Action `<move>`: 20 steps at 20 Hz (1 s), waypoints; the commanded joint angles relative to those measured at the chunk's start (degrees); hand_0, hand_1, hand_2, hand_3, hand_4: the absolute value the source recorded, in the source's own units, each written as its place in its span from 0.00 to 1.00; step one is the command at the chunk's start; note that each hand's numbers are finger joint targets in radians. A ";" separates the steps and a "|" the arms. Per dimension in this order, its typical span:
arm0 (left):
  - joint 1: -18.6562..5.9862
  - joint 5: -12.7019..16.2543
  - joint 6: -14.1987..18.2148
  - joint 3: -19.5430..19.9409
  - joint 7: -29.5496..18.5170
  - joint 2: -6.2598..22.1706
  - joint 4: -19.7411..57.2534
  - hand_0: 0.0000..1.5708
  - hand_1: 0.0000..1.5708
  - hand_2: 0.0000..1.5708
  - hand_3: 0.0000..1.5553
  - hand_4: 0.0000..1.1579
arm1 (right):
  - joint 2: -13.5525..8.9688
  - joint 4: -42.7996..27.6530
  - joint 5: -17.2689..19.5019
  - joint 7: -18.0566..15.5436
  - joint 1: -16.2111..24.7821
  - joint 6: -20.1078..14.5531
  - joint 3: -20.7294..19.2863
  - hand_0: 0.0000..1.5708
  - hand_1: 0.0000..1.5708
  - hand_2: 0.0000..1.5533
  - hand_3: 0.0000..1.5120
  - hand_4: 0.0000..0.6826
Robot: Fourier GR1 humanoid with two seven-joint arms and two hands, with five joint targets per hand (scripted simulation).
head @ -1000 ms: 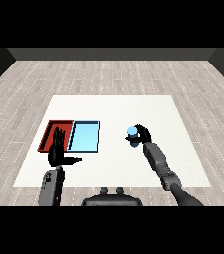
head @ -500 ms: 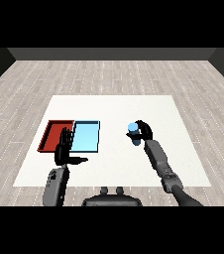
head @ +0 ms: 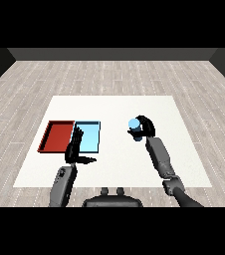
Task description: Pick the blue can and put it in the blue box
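Head view. Right hand [head: 145,127] is curled round the blue can [head: 134,129], fingers and thumb clamped on it. The can stands upright, long axis vertical, over the right half of the white table [head: 114,107], about midway between its near and far edges. Whether its base touches the tabletop cannot be told from this view.

The blue tray [head: 95,137] lies left of the can, well apart from it, with bare tabletop between. The red tray [head: 57,136] touches the blue tray's left side, nearer the table's left edge.

Left hand [head: 75,149] holds nothing; fingers straight and apart, raised over the near edge of the blue tray, thumb pointing right.

Judgement: the coming move is a carry leftward across the table. The left hand is nearer the tray and may crowd the drop.
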 commanded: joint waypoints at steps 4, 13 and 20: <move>-4.05 -0.74 2.76 -3.60 3.67 -0.35 3.21 0.00 0.00 0.00 0.00 0.00 | 4.20 -13.98 0.72 5.50 4.28 -3.93 3.71 0.91 0.91 0.93 0.94 0.96; -6.53 1.40 9.16 -11.11 3.39 -0.36 4.20 0.00 0.00 0.00 0.00 0.00 | 6.44 -28.97 -1.28 10.12 13.01 -15.84 19.45 0.91 0.91 0.92 0.93 0.96; -14.55 4.02 11.17 -12.08 0.16 -0.36 16.83 0.00 0.00 0.00 0.00 0.00 | 6.46 -25.88 -1.65 6.04 13.77 -16.75 21.99 0.91 0.91 0.93 0.94 0.97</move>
